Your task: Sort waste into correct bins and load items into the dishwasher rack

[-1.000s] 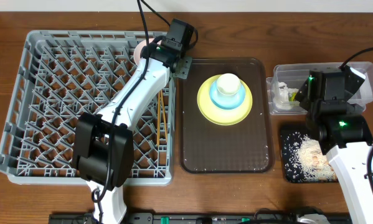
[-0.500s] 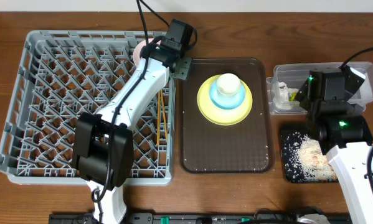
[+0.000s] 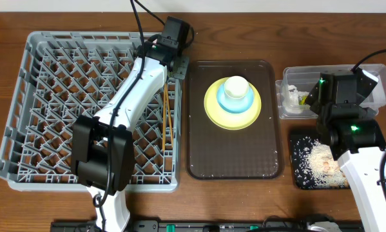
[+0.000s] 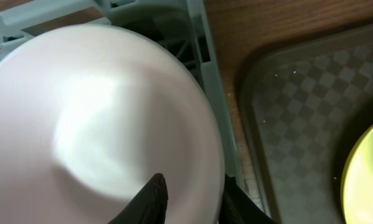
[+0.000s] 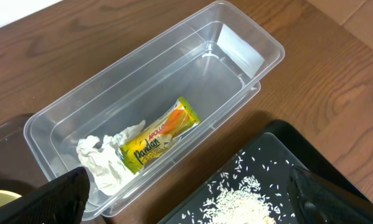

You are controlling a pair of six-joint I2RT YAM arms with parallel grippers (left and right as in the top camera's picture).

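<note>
The white bowl (image 4: pixel 93 118) fills the left wrist view, at the back right corner of the grey dishwasher rack (image 3: pixel 51 96). My left gripper (image 4: pixel 189 186) is closing on its rim, one finger inside and one outside; overhead, the arm (image 3: pixel 165 48) hides the bowl. Chopsticks (image 3: pixel 169 129) lie in the rack. The yellow plate (image 3: pixel 232 109) carries a light blue dish with a white cup on it. My right gripper (image 5: pixel 195 199) hangs open and empty over the gap between the clear tub (image 5: pixel 174 68) and the black tray (image 3: pixel 299 174). The tub holds the wrapper (image 5: pixel 158 140) and napkin (image 5: pixel 102 158). Food scraps (image 5: pixel 248 205) lie in the black tray.
The plate and cup stand on a dark brown serving tray (image 3: pixel 231 154) between the rack and the bins. The left arm stretches across the rack's right half. Bare wooden table shows round the tray and bins.
The left wrist has shifted left along the rack's corner, and its jaws have narrowed onto the bowl's rim. The bowl now sits hidden under the arm overhead. The right arm is unmoved.
</note>
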